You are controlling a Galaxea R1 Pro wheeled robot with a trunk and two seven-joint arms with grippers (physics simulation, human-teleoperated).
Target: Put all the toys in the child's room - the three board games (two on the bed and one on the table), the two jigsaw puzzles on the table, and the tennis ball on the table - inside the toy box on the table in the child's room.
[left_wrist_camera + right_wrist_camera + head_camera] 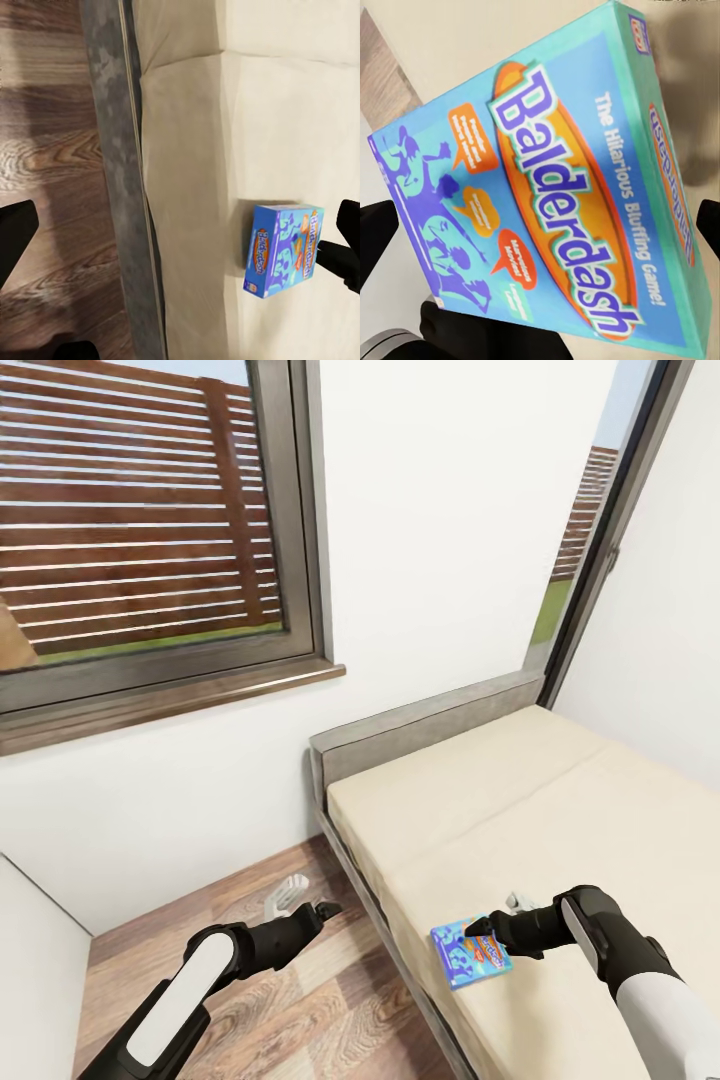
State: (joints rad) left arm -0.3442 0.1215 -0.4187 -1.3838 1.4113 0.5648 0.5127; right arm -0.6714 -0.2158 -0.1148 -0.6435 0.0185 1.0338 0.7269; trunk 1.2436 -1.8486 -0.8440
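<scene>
Right end effector [482,938] at the blue Balderdash board game [470,951], fingers either side of it; box is held up off the bed [520,810], near its edge. Left end effector [322,909] open, empty, over wood floor [300,1010].

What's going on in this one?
The robot stands at the bed, its right gripper at a blue Balderdash board game held above the mattress near its edge. The fingers flank the box and hold it up. The left gripper hangs open and empty over the wood floor beside the bed.
</scene>
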